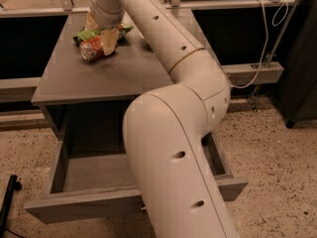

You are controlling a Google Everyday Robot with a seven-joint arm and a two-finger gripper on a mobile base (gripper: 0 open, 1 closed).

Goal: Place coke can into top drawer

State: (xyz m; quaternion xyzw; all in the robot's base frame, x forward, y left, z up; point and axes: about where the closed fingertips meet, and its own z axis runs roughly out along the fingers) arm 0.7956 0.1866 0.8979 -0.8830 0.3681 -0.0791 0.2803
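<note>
Coke can [91, 49]: one, red with white markings, lying on its side on the bench [114, 76] near the far left corner.
Gripper [103, 39]: one, down over the can at that same corner, right against it. It is apart, but I cannot tell whether it is clamped on the can.
Top drawer [74, 206]: one, pulled out from under the near edge of the bench, with its grey floor bare where it shows.
Chip bag [82, 35]: one, green, just behind the can and touching it, partly hidden by the gripper.
Arm [168, 148]: one, thick and cream-coloured, rising from the near side and reaching across to the far left corner. It hides the middle of the drawer and part of its front.
Cable [262, 33]: one, white, hanging beyond the bench's right edge.
Floor [267, 148]: speckled.
</note>
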